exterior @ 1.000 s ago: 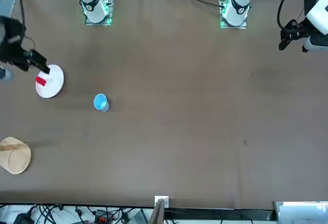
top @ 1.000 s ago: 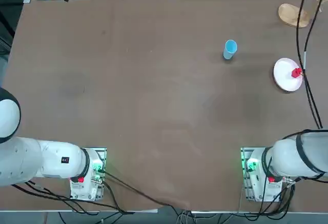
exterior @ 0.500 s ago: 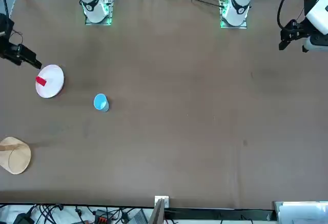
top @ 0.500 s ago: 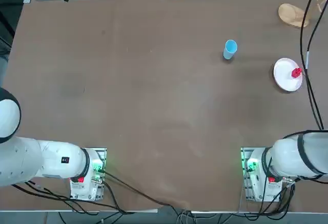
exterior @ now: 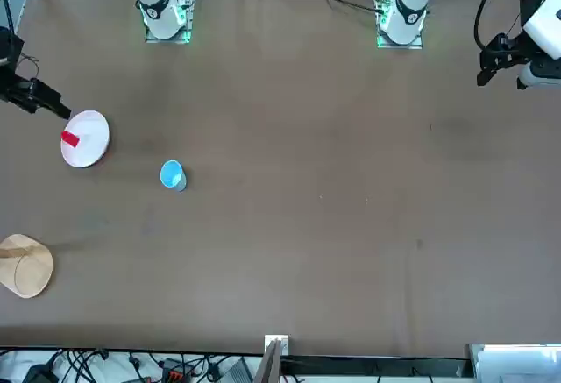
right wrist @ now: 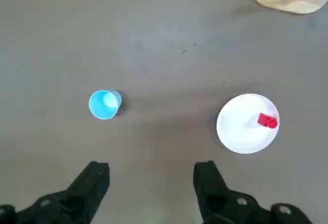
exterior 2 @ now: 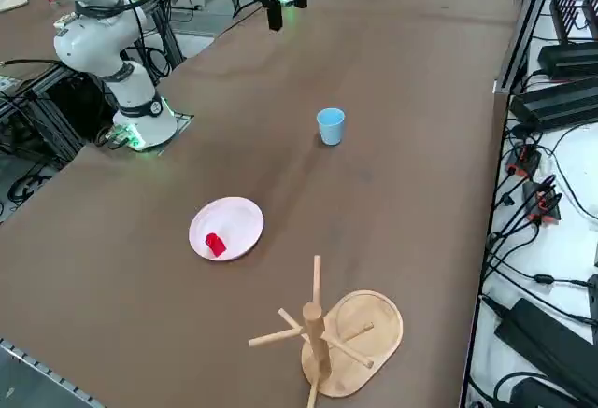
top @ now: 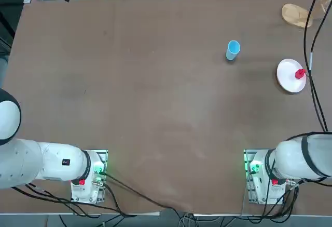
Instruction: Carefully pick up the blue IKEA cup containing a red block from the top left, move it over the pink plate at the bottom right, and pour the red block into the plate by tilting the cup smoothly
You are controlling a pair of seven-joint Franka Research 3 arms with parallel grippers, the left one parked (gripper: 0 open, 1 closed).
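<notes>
The blue IKEA cup (top: pixel 233 50) (exterior: pixel 172 175) (exterior 2: pixel 330 126) stands upright on the brown table, and in the right wrist view the cup (right wrist: pixel 105 104) looks empty inside. On the pink plate (top: pixel 288 76) (exterior: pixel 91 140) (exterior 2: pixel 232 223) (right wrist: pixel 241 126) lies the red block (top: pixel 299 74) (exterior: pixel 70 138) (exterior 2: pixel 214 245) (right wrist: pixel 267 121), near the rim. My right gripper (right wrist: pixel 151 180) (exterior: pixel 53 105) hangs open high above the table, off the plate's outer side, with nothing between its fingers (right wrist: pixel 94 180). It touches neither cup nor plate.
A tan wooden mug tree on an oval base (exterior 2: pixel 329 331) (top: pixel 296 15) (exterior: pixel 24 265) stands near the table's far right corner, beyond the plate. Black cables (top: pixel 310 40) hang past the plate's right side. Wide bare tabletop (top: pixel 155 81) lies left of the cup.
My right gripper has drawn back from over the plate toward the table's right edge, uncovering the plate; it has barely moved in the last half second. Cup, plate and block are unmoved.
</notes>
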